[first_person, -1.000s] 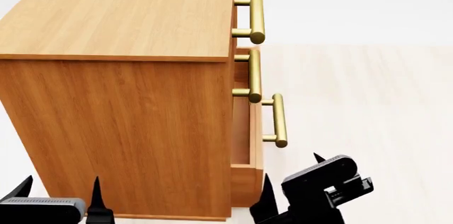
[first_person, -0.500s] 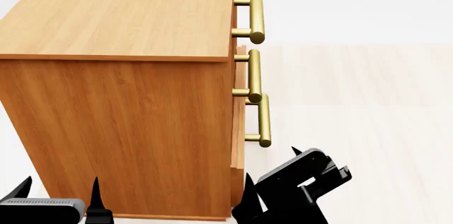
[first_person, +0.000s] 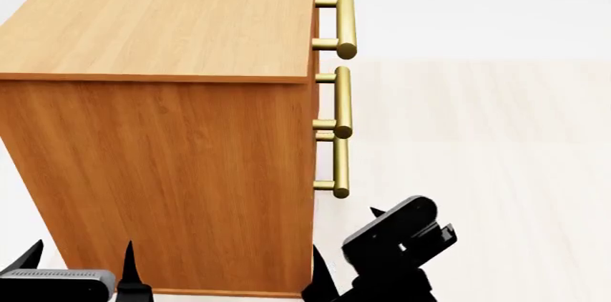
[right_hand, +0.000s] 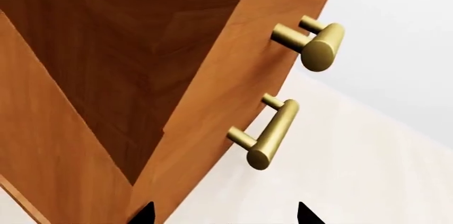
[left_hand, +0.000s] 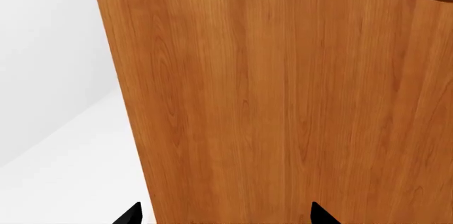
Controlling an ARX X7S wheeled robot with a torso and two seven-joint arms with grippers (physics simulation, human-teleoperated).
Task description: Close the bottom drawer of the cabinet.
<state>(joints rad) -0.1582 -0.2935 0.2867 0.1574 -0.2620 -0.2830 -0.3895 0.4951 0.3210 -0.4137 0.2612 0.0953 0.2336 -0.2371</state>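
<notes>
The cabinet point(first_person: 162, 166) is a tall orange-brown wood box at the left of the head view, with three brass bar handles on its right-facing front. The bottom drawer point(right_hand: 205, 144) sits flush with the front; in the head view only its handle point(first_person: 340, 164) shows, in line under the two upper handles. My right gripper point(first_person: 345, 233) is open and empty, low beside the drawer's front, just below the handle point(right_hand: 272, 134). My left gripper point(first_person: 84, 248) is open and empty, against the cabinet's side wall point(left_hand: 283, 102).
Pale wood-look floor point(first_person: 477, 159) stretches to the right of the cabinet front. White ground point(left_hand: 57, 171) lies off the cabinet's left side. The two upper handles point(first_person: 345, 23) stick out above the bottom one.
The bottom drawer has slid from pulled out to flush with the cabinet front. My right gripper moved left toward the cabinet along with it. The left gripper has not moved.
</notes>
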